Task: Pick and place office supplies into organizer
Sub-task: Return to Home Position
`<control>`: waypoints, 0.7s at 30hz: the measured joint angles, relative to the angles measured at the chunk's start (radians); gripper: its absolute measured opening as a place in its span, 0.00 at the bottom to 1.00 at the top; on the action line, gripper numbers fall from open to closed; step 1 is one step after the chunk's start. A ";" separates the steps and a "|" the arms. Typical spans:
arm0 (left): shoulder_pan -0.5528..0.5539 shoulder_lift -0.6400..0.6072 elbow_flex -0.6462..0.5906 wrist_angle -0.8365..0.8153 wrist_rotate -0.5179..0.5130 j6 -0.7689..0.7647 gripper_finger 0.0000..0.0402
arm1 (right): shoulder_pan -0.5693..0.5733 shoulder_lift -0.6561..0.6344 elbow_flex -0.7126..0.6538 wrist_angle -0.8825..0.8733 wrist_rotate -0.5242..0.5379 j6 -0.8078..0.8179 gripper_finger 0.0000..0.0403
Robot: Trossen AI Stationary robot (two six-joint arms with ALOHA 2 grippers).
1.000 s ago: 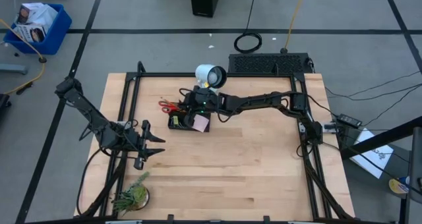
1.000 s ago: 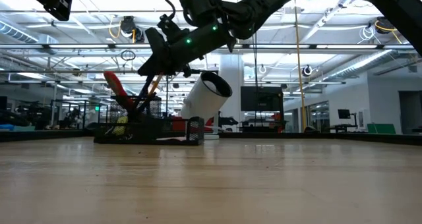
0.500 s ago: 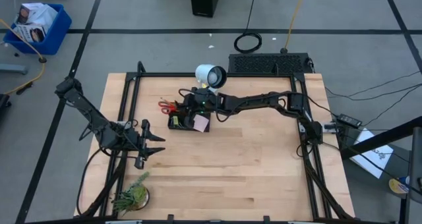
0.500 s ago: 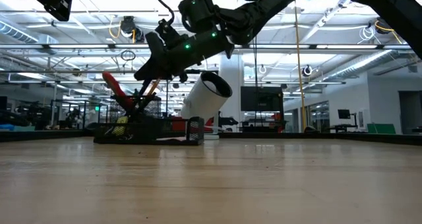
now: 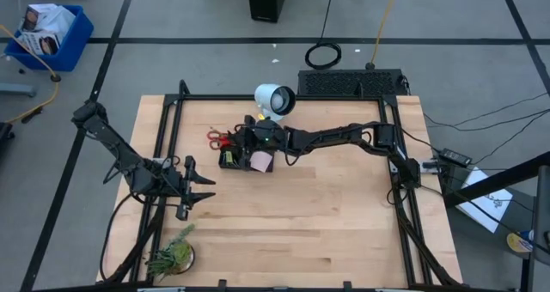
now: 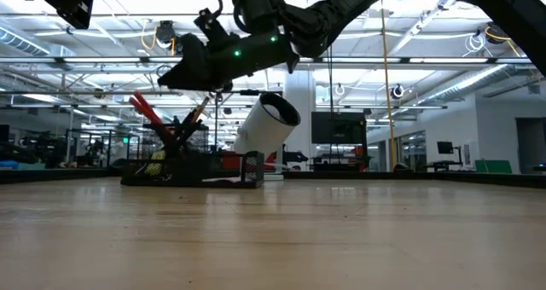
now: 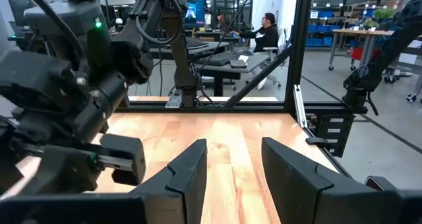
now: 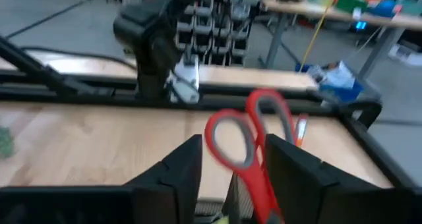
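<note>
The small black organizer (image 5: 232, 161) (image 6: 217, 167) stands at mid-table. Red-handled scissors (image 5: 215, 139) (image 6: 143, 108) (image 8: 241, 135) stick out of it blades down, handles leaning toward the table's left. Orange pencils (image 6: 196, 117) stand in it too. A pink sticky-note pad (image 5: 260, 161) lies at its right end. My right gripper (image 5: 244, 130) (image 6: 168, 78) (image 8: 231, 174) hovers open above the organizer, clear of the scissor handles, which show beyond its fingers. My left gripper (image 5: 206, 189) (image 7: 234, 178) waits open near the table's left edge.
A white cylinder (image 5: 275, 97) (image 6: 266, 124) lies tilted just behind the organizer. A green plant (image 5: 172, 256) sits at the near left corner. A black grille-like box (image 5: 351, 82) is at the far edge. Bare wood spreads over the near and right parts of the table.
My right gripper has stayed at about the same height above the organizer, tipping from steeply downward toward level and shifting slightly toward the table's left. The scissors and pencils stay standing in the organizer.
</note>
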State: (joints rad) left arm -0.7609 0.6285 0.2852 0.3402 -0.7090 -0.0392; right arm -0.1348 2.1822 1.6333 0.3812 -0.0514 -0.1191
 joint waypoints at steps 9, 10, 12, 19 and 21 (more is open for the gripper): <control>0.000 0.000 0.000 -0.014 0.000 -0.016 0.37 | 0.004 -0.033 -0.001 0.069 0.051 -0.031 0.40; 0.000 0.000 0.000 -0.014 -0.001 -0.016 0.37 | 0.005 -0.035 -0.002 0.060 0.050 -0.013 0.39; 0.000 0.000 0.000 -0.015 -0.048 -0.008 0.37 | 0.011 -0.038 -0.003 0.047 0.049 0.045 0.39; -0.002 -0.006 0.000 -0.039 -0.104 -0.078 0.37 | 0.075 -0.165 -0.090 -0.208 0.050 0.131 0.40; -0.002 -0.021 0.000 -0.091 -0.084 -0.060 0.37 | 0.113 -0.214 -0.168 -0.172 0.049 0.128 0.40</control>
State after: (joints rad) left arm -0.7630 0.6070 0.2850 0.2489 -0.7934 -0.0990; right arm -0.0222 1.9678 1.4653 0.2093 -0.0025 0.0093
